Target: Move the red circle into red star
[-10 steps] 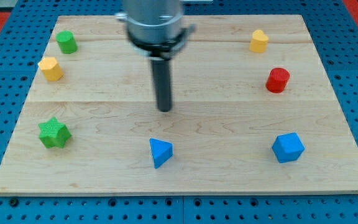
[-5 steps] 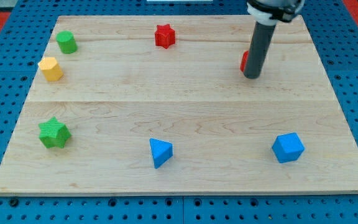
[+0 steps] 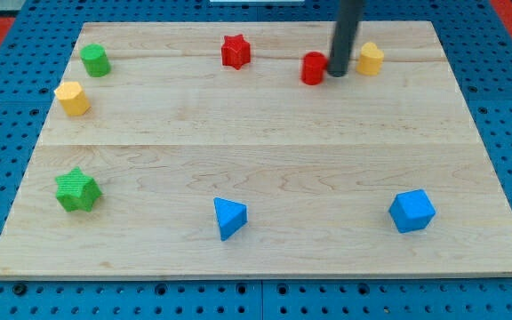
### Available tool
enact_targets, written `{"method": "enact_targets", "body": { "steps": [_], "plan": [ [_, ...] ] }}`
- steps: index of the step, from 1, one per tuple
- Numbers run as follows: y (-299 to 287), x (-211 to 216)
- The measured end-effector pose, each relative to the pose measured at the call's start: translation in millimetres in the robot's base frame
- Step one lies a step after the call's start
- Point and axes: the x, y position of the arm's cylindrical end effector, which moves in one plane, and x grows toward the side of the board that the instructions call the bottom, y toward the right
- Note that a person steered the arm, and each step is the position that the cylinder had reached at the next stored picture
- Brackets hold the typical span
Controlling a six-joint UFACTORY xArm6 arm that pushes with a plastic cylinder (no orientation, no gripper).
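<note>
The red circle (image 3: 313, 68) stands near the view's top, right of centre. The red star (image 3: 235, 51) lies to its left, about a fifth of the board's width away, with bare wood between them. My dark rod comes down from the view's top, and my tip (image 3: 340, 74) rests against the red circle's right side. A yellow block (image 3: 370, 59) sits just right of my tip.
A green cylinder (image 3: 95, 60) and a yellow block (image 3: 72, 98) sit at the view's upper left. A green star (image 3: 77, 190) is at lower left, a blue triangle (image 3: 229, 217) at bottom centre, a blue cube (image 3: 412, 211) at lower right.
My tip has moved up and left, pushing the red circle up and left toward the red star. The yellow block at upper right has come back into sight.
</note>
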Motion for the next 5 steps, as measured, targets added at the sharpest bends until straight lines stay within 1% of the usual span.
{"method": "enact_targets", "body": {
  "steps": [1, 2, 3, 4, 5],
  "plan": [
    [-46, -1],
    [-63, 12],
    [-86, -27],
    [-78, -38],
    [3, -81]
  ]
}}
